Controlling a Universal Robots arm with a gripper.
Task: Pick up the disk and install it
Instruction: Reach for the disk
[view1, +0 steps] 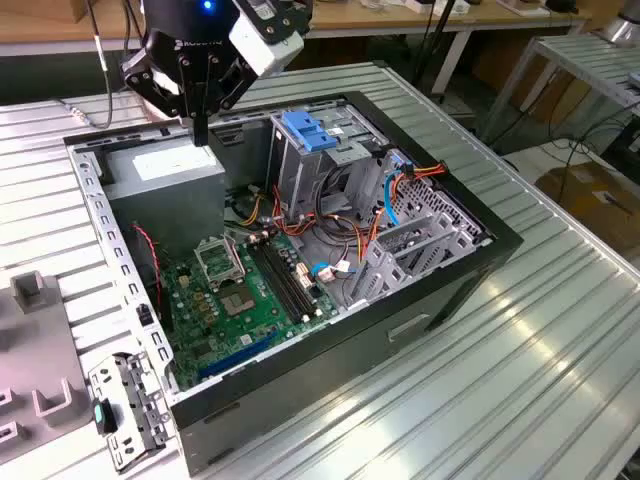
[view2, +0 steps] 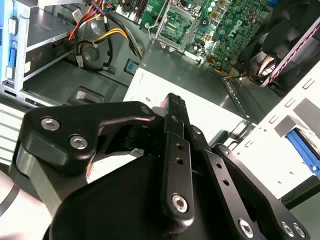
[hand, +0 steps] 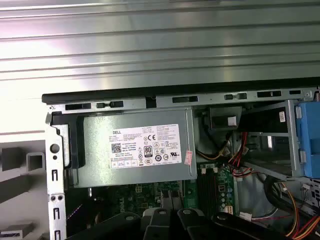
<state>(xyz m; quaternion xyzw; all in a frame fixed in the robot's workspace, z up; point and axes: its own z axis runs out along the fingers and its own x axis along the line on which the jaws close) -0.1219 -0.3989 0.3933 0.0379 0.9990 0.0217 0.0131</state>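
the black gripper (view2: 172, 102), jaws together, hangs over the grey power-supply box (view2: 200, 85), green motherboard (view2: 200, 25) beyond.

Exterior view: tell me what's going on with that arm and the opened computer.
A single robot arm is positioned over an open computer case on a ribbed metal table. Its gripper hangs shut just above the grey power-supply box in the case's corner, with nothing seen in its grip. The metal cage with the blue top stands to the exterior view's right of that box, and the green motherboard lies exposed on the case floor.

Workshop, ribbed metal benches (view1: 560, 330) (opened computer case (view1: 400, 322))
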